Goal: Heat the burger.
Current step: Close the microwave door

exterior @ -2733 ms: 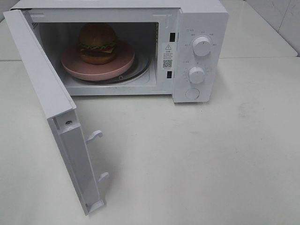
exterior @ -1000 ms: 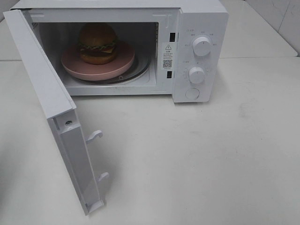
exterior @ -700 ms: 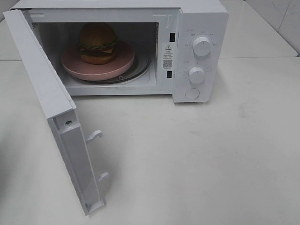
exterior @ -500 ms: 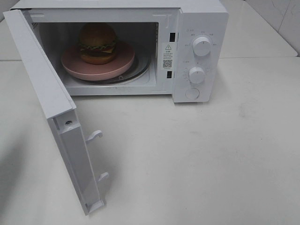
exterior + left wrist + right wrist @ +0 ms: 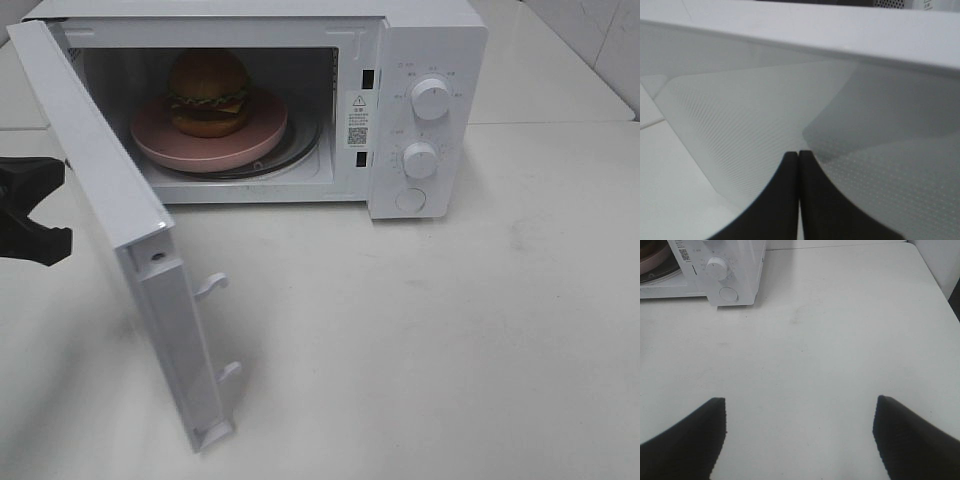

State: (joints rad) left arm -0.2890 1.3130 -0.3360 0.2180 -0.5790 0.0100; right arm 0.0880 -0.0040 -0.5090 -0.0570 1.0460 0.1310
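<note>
Door [image 5: 110, 190] swung inward; shut left end effector [image 5: 799, 154] at its outer face

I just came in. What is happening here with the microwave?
The burger sits on a pink plate inside the white microwave, whose door stands open. The left gripper, shut, is at the door's outer face, apparently to push it closed. The right gripper hangs open over the table, holding nothing.

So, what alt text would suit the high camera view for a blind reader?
A white microwave stands on a white table, door swung open, with a burger on a pink plate inside. A black end effector shows at the left edge, outside the door.
</note>
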